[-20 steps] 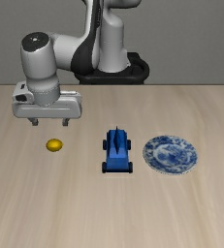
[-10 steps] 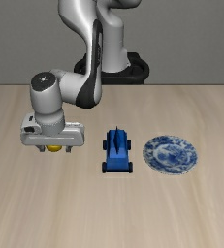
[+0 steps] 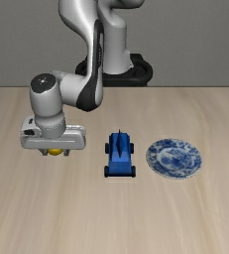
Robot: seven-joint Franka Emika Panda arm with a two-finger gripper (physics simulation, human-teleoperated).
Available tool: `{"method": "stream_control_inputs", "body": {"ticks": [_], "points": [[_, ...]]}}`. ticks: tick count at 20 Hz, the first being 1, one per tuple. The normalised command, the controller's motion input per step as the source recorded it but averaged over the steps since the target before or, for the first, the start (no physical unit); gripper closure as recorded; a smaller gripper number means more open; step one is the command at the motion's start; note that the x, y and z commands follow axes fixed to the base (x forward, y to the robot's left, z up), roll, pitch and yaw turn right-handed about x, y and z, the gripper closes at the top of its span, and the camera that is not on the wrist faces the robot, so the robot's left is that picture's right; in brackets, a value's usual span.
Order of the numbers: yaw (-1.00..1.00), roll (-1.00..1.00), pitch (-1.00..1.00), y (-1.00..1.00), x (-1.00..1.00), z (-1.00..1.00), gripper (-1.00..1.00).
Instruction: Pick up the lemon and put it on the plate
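Nothing much has shifted in the last half second: the arm's grey wrist housing [image 3: 54, 131] sits just as low over the small yellow lemon [image 3: 55, 153] as it did then, whereas a full second ago it hung well above the fruit, which lay in plain sight on the pale wooden surface [image 3: 114, 218]. Now the lemon lies directly beneath the housing, and only a sliver of its yellow skin peeps out under the lower edge, so the jaws have come straight down around or onto it. Whether the jaws are open or already closed on the lemon I cannot tell, since the housing hides them. The fruit appears to rest on the surface, toward the exterior view's left. What shows of it is smooth, bright and rounded; too little is exposed to judge which way its long axis runs. The round blue-and-white patterned plate [image 3: 173, 158] lies well apart toward the exterior view's right, with a small blue toy car [image 3: 119, 157] standing between it and the lemon. By my judgement the grasp is the step in hand, and the carry that follows will need a lift high enough to clear the car on the way across.
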Motion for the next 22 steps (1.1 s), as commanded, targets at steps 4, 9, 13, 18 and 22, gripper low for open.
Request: {"method": "stream_control_inputs", "body": {"ticks": [4,9,13,18,22], "points": [[0.0,0.0,0.0,0.0,0.0,0.75,1.0],[0.0,0.0,0.0,0.0,0.0,1.0,1.0],[0.0,0.0,0.0,0.0,0.0,1.0,1.0],[0.0,0.0,0.0,0.8,0.0,0.2,1.0],[0.0,0.0,0.0,1.0,0.0,0.0,1.0]]}}
